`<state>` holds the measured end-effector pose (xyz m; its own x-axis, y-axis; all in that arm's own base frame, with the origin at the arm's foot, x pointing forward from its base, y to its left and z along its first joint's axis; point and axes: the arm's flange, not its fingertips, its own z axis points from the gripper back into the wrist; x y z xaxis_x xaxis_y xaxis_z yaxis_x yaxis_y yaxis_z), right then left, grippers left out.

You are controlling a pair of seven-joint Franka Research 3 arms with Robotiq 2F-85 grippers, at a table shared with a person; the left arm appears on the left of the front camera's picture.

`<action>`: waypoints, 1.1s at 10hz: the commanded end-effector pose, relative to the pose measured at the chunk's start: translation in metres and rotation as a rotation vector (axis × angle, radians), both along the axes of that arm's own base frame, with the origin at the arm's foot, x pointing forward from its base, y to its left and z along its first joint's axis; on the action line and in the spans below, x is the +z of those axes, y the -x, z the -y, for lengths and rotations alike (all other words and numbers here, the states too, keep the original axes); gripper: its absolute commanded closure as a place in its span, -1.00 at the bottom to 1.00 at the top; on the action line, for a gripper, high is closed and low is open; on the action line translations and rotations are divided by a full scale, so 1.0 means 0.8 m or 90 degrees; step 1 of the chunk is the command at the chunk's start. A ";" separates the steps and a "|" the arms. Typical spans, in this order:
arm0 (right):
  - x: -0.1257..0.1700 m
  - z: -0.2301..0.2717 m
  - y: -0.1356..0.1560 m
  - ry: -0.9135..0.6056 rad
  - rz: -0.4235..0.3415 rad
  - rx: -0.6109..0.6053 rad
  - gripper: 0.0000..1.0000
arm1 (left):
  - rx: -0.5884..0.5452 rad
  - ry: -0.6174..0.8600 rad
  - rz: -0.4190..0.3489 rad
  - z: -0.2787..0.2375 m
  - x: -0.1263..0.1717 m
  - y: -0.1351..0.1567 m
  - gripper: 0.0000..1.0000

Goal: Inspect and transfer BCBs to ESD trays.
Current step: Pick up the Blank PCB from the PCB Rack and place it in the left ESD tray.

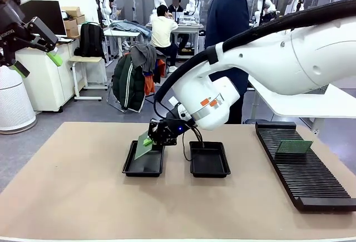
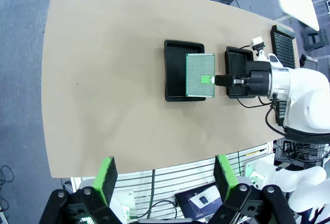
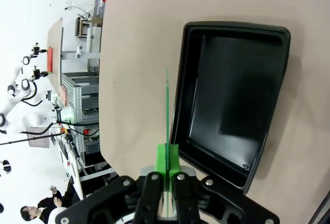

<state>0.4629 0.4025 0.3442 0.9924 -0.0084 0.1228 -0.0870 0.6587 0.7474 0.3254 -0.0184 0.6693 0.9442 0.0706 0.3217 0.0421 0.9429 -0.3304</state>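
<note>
My right gripper (image 1: 149,141) is shut on the edge of a green BCB (image 1: 143,146), which hangs tilted over the left black ESD tray (image 1: 130,167). The second ESD tray (image 1: 210,161) lies just to its right with nothing in it. From above, the BCB (image 2: 200,74) covers the right half of its tray (image 2: 175,69), with the right gripper (image 2: 212,80) beside it. In the right wrist view the BCB (image 3: 167,105) is edge-on between the shut right gripper (image 3: 167,163) and next to the tray (image 3: 232,95). My left gripper (image 1: 38,64) is open, raised high at the far left; its green fingers (image 2: 108,180) hold nothing.
A long black slotted rack (image 1: 303,169) lies along the table's right side with another green board (image 1: 295,146) standing in it. A person in a dark suit (image 1: 228,14) stands at the far edge. The brown tabletop (image 1: 72,186) spreads wide on the left and front.
</note>
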 end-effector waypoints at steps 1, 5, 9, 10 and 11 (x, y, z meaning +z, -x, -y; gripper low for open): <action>-0.005 -0.019 -0.010 0.020 -0.014 -0.002 0.95 | -0.009 0.004 0.006 -0.002 -0.003 -0.001 -1.00; -0.027 -0.034 -0.023 0.037 -0.029 -0.008 0.95 | -0.009 0.004 0.006 -0.002 -0.003 -0.001 -1.00; -0.042 -0.044 -0.038 0.055 -0.032 -0.025 0.95 | -0.009 0.004 0.006 -0.002 -0.003 -0.001 -1.00; -0.046 -0.046 -0.040 0.057 -0.040 -0.026 0.95 | -0.009 0.004 0.006 -0.002 -0.003 -0.001 -1.00; -0.051 -0.050 -0.043 0.063 -0.045 -0.039 0.95 | -0.009 0.004 0.006 -0.002 -0.003 -0.001 -1.00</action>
<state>0.4934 0.4310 0.3043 0.9981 -0.0222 0.0581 -0.0247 0.7155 0.6981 0.3254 -0.0184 0.6693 0.9442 0.0706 0.3217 0.0420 0.9429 -0.3305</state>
